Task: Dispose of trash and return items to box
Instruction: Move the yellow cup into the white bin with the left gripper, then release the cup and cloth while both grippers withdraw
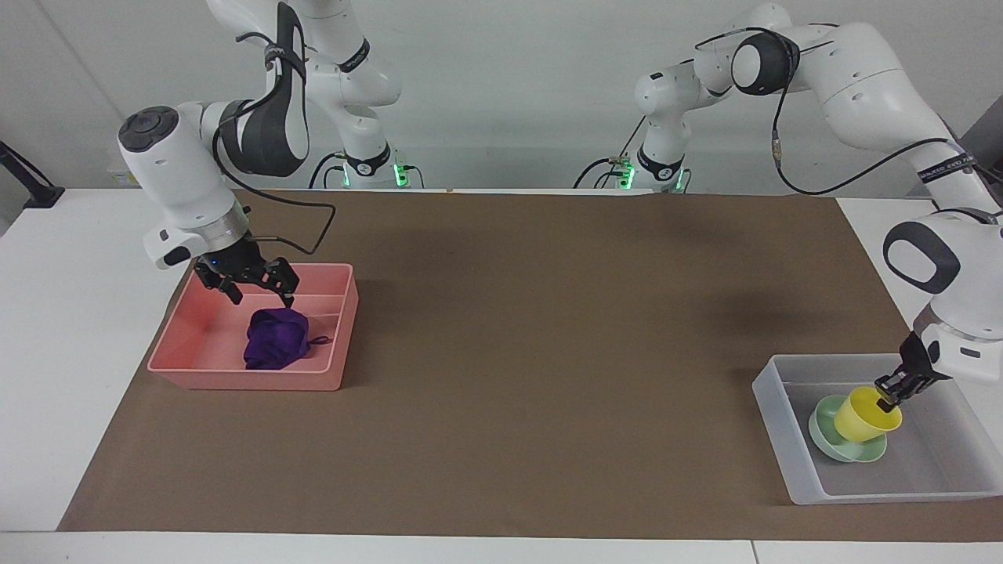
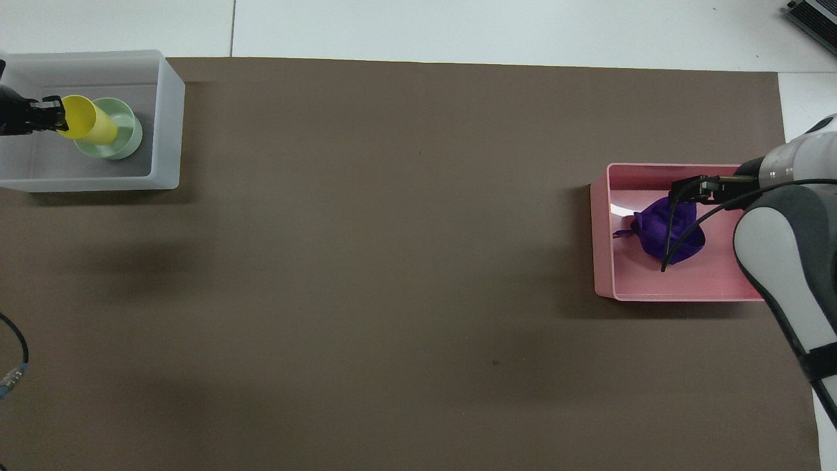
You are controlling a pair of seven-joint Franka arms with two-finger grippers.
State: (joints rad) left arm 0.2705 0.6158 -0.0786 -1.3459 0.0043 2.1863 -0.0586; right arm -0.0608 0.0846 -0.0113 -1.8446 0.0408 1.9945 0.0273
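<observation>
The trash, a dark purple fabric wad (image 1: 274,338) (image 2: 654,230), lies loose in the pink tub (image 1: 243,379) (image 2: 601,242) at the right arm's end of the table. My right gripper (image 1: 261,296) (image 2: 686,188) hangs open just above the wad, holding nothing. At the left arm's end stands the translucent box (image 1: 783,448) (image 2: 169,124). Inside it lies the mint-green bowl (image 1: 824,429) (image 2: 128,124), and the yellow cup (image 1: 866,415) (image 2: 93,125) sits tilted in the bowl. My left gripper (image 1: 888,401) (image 2: 55,115) is shut on the cup's rim.
A brown mat (image 1: 548,329) covers most of the table between the two tubs. The right arm's black cable (image 2: 673,242) droops over the pink tub. A loop of the left arm's own cable hangs in the air near the table's edge.
</observation>
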